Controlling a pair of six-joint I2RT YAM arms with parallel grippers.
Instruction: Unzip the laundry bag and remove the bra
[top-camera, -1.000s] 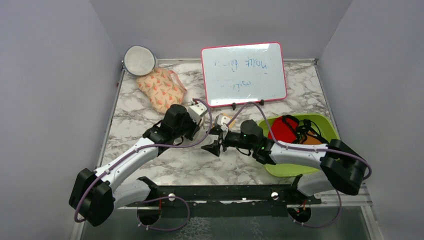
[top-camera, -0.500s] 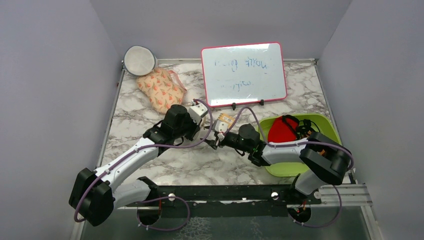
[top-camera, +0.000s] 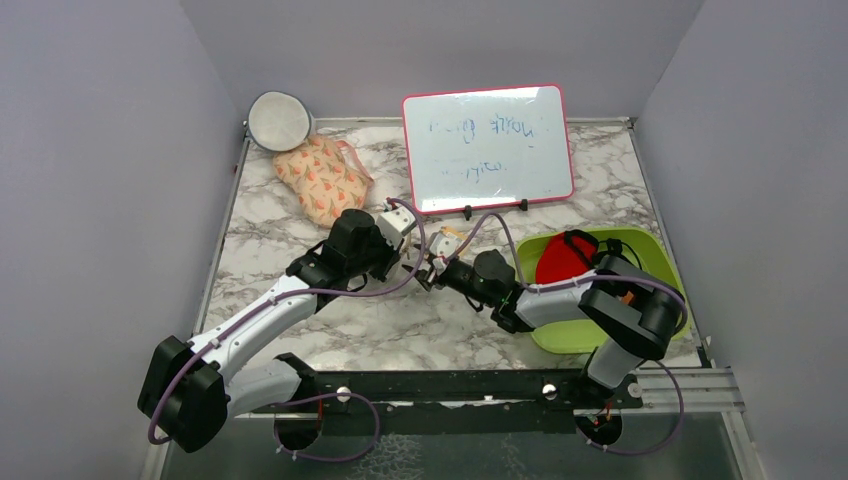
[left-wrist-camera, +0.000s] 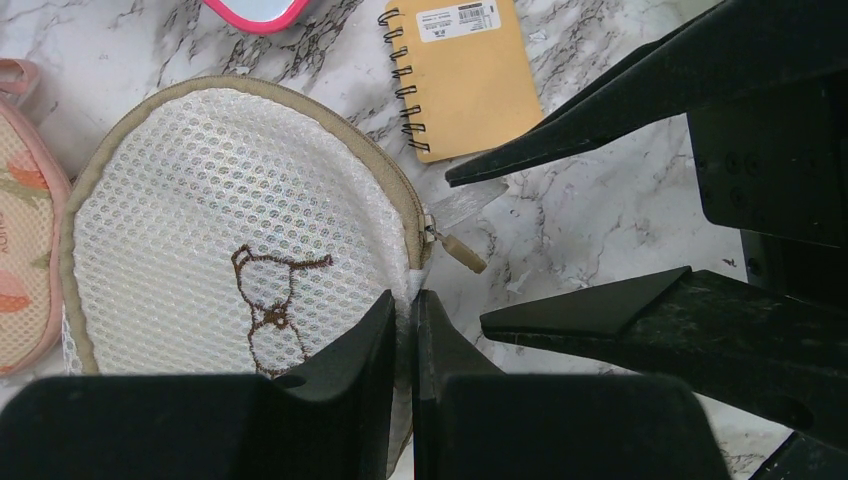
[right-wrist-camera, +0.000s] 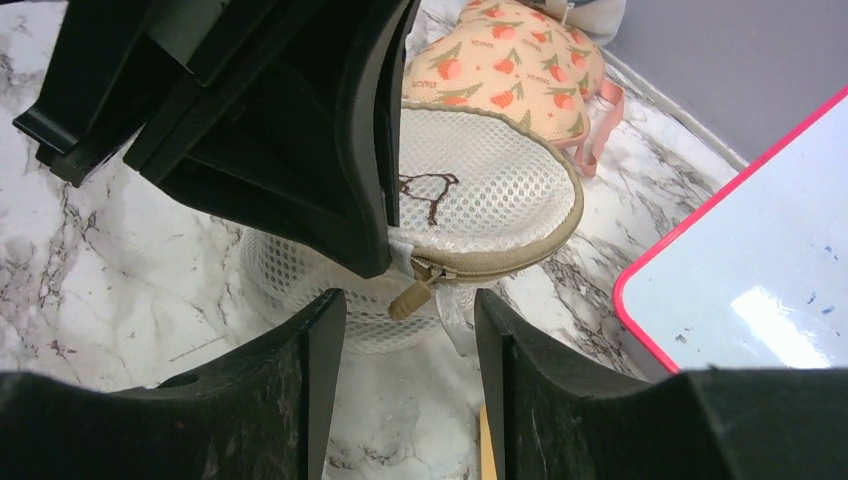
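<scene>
Both arms reach in from the near edge of the worktop and meet around its middle. Nearest on my right, against the right edge, sits a green tub holding a red item and some black straps; I cannot make out what they are.

At the middle, my left gripper has its fingers pressed together on the mesh rim of the laundry bag, just beside the end of the zip. The bag hangs from that gripper. Its zip is closed and its dark squiggle faces up.

My right gripper faces the left one. Its fingers are held apart at a middling gap, with the tan zip pull between them. I see neither finger touching the pull.

Just beyond the pull lies an orange spiral notepad. On the bag's far left side, a peach floral pouch lies just beside it. Farther back, a pink-framed whiteboard stands near the far edge. A grey-rimmed white disc leans in the far left corner.
</scene>
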